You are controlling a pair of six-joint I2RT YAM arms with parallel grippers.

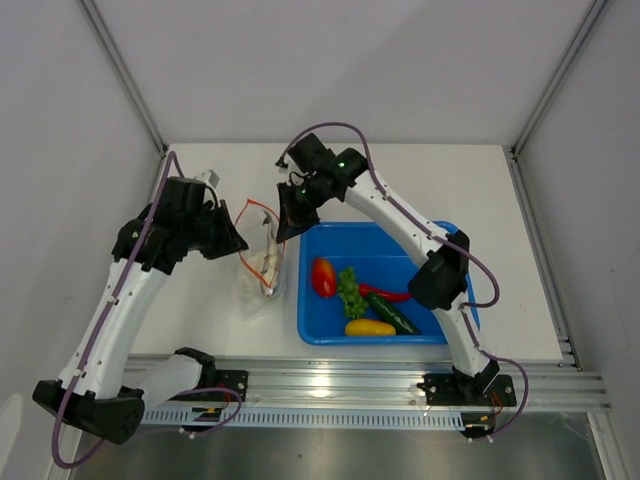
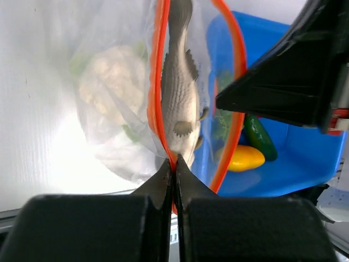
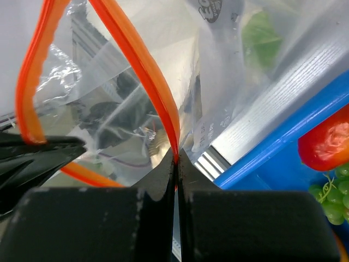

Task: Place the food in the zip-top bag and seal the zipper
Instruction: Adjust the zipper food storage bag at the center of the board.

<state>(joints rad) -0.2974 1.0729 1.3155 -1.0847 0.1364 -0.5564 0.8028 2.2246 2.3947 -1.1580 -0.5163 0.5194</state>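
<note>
Top external view: the bag (image 1: 262,268) stands on the table (image 1: 200,310) at the tray's (image 1: 345,240) 9 o'clock, just beside its wall, with its mouth held agape. The left gripper (image 1: 243,243) meets the mouth from the bag's 10 o'clock, the right gripper (image 1: 288,230) from its 1 o'clock. In the tray, the tomato (image 1: 323,277) lies toward 9 o'clock with the green grapes beside it. The chili (image 1: 385,294) lies near the middle, and the squash (image 1: 368,327) and cucumber (image 1: 398,316) lie along the 6 o'clock wall.

Left wrist view: the left jaws are pressed together on the zipper (image 2: 155,82), pinching it at one end of the mouth. From that pinch the strip's two sides bow apart. The fish (image 2: 181,82) shows through the open mouth, inside the bag. The cauliflower (image 2: 109,93) sits behind the plastic at the fish's 9 o'clock.

Right wrist view: the right jaws are likewise clamped on the zipper, with no gap between the fingers. One strand of the strip runs up from the pinch. The left gripper's dark tip shows at 9 o'clock, holding the far bend of the strip. The mouth is unsealed.
</note>
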